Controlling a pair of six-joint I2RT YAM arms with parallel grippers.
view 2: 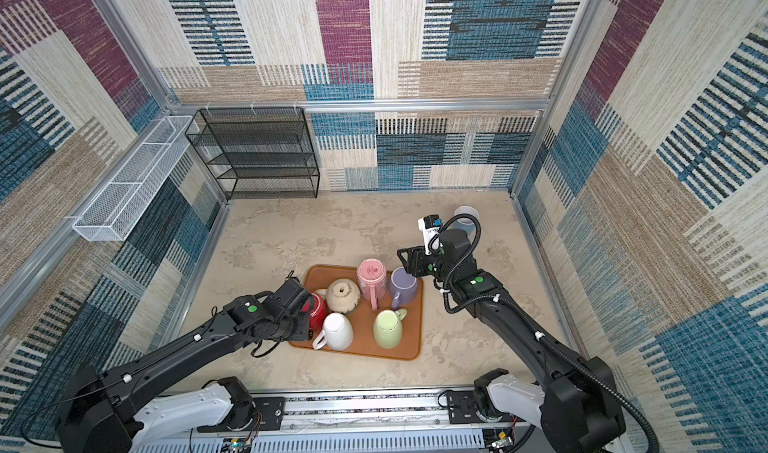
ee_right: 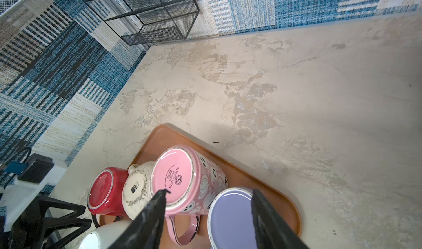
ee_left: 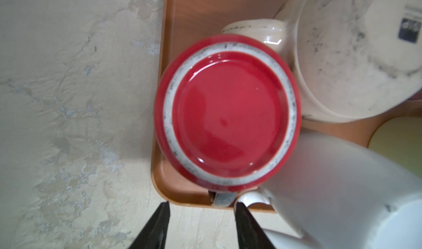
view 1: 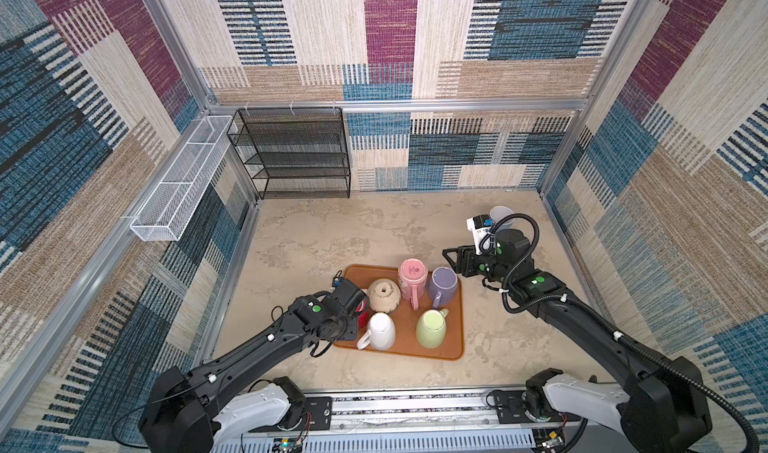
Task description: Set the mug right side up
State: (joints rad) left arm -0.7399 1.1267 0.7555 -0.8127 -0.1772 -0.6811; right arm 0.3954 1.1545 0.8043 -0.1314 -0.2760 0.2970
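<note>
Left tool (ee_left: 202,205) hovering spread over inverted red mug (ee_left: 226,113), tray's (ee_left: 182,12) 9 o'clock; right tool (ee_right: 210,191) hanging spread; handle (ee_left: 222,198) pinch likely next

Mottled beige tabletop (view 1: 332,230)
Bears orange tray (view 1: 405,334) of mugs (view 1: 382,331) near front, black wire rack (view 1: 299,155) back left, pale cup (view 1: 500,214) back right

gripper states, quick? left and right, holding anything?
Left gripper: open, holding nothing, by the handle of the red mug.
Right gripper: open, holding nothing, near the purple mug.
</note>
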